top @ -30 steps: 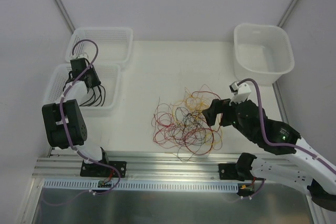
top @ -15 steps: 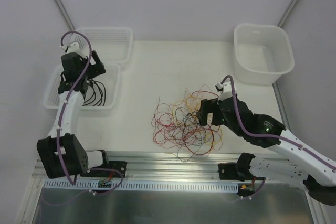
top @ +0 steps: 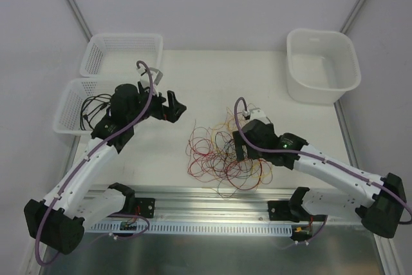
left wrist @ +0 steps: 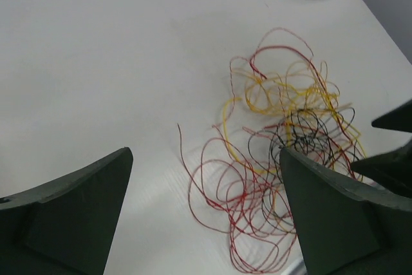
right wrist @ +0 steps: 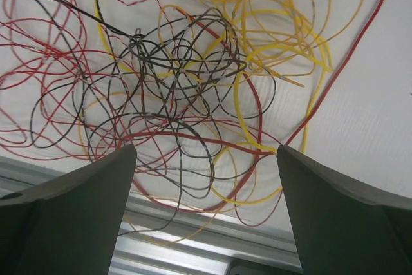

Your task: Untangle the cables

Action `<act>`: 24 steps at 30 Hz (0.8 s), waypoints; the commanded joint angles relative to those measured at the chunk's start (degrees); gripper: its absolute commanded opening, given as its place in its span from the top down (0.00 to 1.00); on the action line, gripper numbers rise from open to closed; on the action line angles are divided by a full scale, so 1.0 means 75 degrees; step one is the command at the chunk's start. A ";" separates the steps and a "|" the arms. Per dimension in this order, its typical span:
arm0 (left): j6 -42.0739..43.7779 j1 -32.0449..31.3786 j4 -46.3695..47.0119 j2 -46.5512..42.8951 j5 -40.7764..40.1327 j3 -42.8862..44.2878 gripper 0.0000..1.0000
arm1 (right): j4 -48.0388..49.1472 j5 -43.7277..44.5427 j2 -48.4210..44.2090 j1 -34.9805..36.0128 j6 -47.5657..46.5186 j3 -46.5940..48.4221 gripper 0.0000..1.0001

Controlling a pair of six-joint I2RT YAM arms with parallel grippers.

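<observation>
**Top external view: two open grippers near a heap of tangled wire**

Top external view, looking down on a white table [top: 206,75]. The cables [top: 225,156] lie in one loose tangle at the middle of the table, close to its near edge. They are hair-thin loops of red, yellow-orange and black. In the right wrist view the black loops knot at the centre, with yellow to one side and red on the other.

The right gripper [top: 244,151] hangs directly over the tangle's right part. Its fingers are spread wide and nothing is held between them.

The left gripper [top: 172,107] is left of the tangle and clear of it. It is angled toward the wires, its fingers also wide apart and empty.

Two white mesh baskets stand at the far left. The nearer basket [top: 67,104] holds a few black wires [top: 95,104]. A white tub [top: 322,62] stands at the far right corner.
</observation>
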 commanded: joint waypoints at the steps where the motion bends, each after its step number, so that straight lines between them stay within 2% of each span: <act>1: -0.0564 -0.0232 -0.0261 -0.0018 0.1040 -0.0662 0.01 | 0.0938 -0.0867 0.0508 -0.0340 0.0194 -0.0468 0.05; 8: -0.0893 -0.0608 -0.0425 0.0743 0.1942 -0.0900 0.01 | 0.1761 -0.1397 0.2207 -0.0469 0.0147 -0.0226 0.11; 10: -0.0986 -0.0608 -0.0553 0.1070 0.2083 -0.0771 0.01 | 0.1809 -0.1491 0.2779 -0.0528 0.0054 -0.0003 0.18; 11: -0.1010 -0.0608 -0.0577 0.1142 0.2107 -0.0747 0.01 | 0.1809 -0.1503 0.2946 -0.0528 0.0007 0.0288 0.22; 12: -0.1033 -0.0608 -0.0601 0.1201 0.2153 -0.0724 0.01 | 0.1809 -0.1503 0.3087 -0.0551 -0.0029 0.0419 0.35; 14: -0.1022 -0.0608 -0.0636 0.1271 0.2142 -0.0723 0.01 | 0.1832 -0.1643 0.3450 -0.0645 -0.0169 0.0863 0.46; 15: -0.1022 -0.0608 -0.0636 0.1271 0.2119 -0.0712 0.01 | 0.1832 -0.1829 0.3579 -0.0703 -0.0216 0.1051 0.57; 17: -0.0987 -0.0608 -0.0683 0.1237 0.2026 -0.0723 0.01 | 0.1750 -0.1982 0.3802 -0.0879 -0.0333 0.1438 0.69; 18: -0.0952 -0.0608 -0.0683 0.1213 0.1990 -0.0712 0.01 | 0.1715 -0.2018 0.3826 -0.0926 -0.0368 0.1915 0.84; 19: -0.0928 -0.0596 -0.0695 0.1166 0.1932 -0.0723 0.01 | 0.1622 -0.2007 0.3850 -0.1019 -0.0427 0.2164 0.90; 21: -0.0882 -0.0608 -0.0695 0.1143 0.1803 -0.0723 0.01 | 0.1481 -0.1937 0.3943 -0.1125 -0.0544 0.3028 0.96; 24: -0.0869 -0.0608 -0.0706 0.1201 0.1802 -0.0700 0.01 | 0.1317 -0.1784 0.4153 -0.1383 -0.0615 0.3793 0.96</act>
